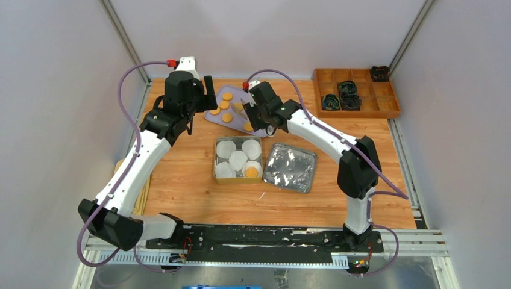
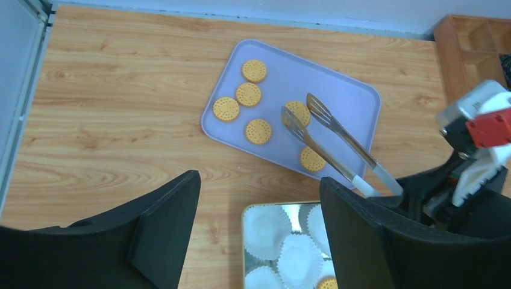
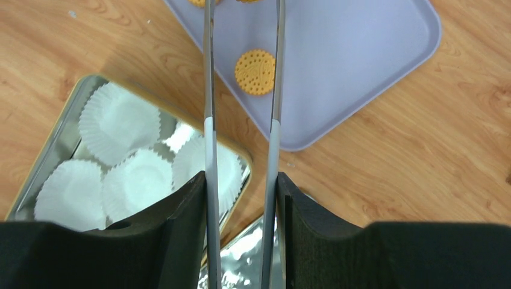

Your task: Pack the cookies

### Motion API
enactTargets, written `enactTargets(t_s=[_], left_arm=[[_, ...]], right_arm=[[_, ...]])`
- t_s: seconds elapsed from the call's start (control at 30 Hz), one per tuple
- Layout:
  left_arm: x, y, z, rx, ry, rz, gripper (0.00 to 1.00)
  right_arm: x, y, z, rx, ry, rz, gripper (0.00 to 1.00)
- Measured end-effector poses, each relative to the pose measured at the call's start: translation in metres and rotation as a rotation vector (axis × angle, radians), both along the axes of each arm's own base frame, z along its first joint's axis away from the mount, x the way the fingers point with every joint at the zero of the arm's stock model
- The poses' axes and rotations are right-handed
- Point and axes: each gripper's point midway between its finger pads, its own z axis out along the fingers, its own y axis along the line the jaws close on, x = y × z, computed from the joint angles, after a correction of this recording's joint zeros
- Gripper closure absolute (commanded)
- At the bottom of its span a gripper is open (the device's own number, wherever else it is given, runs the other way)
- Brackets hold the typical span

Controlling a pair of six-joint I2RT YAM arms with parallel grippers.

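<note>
Your right gripper (image 3: pixel 241 188) is clamped on the handles of the metal tongs (image 2: pixel 328 141), whose tips reach over the lavender tray (image 2: pixel 349 96) where six of the cookies (image 2: pixel 248 94) lie, one right at the tips and another beneath the tong arms. A seventh sits in a paper cup (image 2: pixel 299 265) in the tin (image 1: pixel 217 164) nearer you. That arm stretches in from the right, while your left gripper (image 2: pixel 259 180) hangs wide apart and empty above the tray's near-left side, its arm arched high.
</note>
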Motion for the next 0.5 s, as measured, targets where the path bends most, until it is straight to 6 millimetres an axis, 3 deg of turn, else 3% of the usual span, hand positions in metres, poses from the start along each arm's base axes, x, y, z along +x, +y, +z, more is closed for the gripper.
enactTargets(t_s=[0.1, 0.23, 0.4, 0.5], left_arm=[[0.0, 0.0, 0.001, -0.002, -0.001, 0.003, 0.22], [0.0, 0.004, 0.015, 0.0, -0.017, 0.022, 0.22], [0.003, 0.006, 0.043, -0.019, -0.069, 0.039, 0.22], [0.003, 0.005, 0.045, -0.03, -0.069, 0.041, 0.22]], right_arm=[[-0.018, -0.009, 0.007, 0.01, 0.014, 0.016, 1.0], [-0.06, -0.024, 0.022, 0.027, 0.027, 0.046, 1.0], [-0.136, -0.022, 0.048, 0.042, 0.008, 0.177, 1.0], [-0.177, -0.019, 0.058, 0.054, 0.008, 0.261, 1.0]])
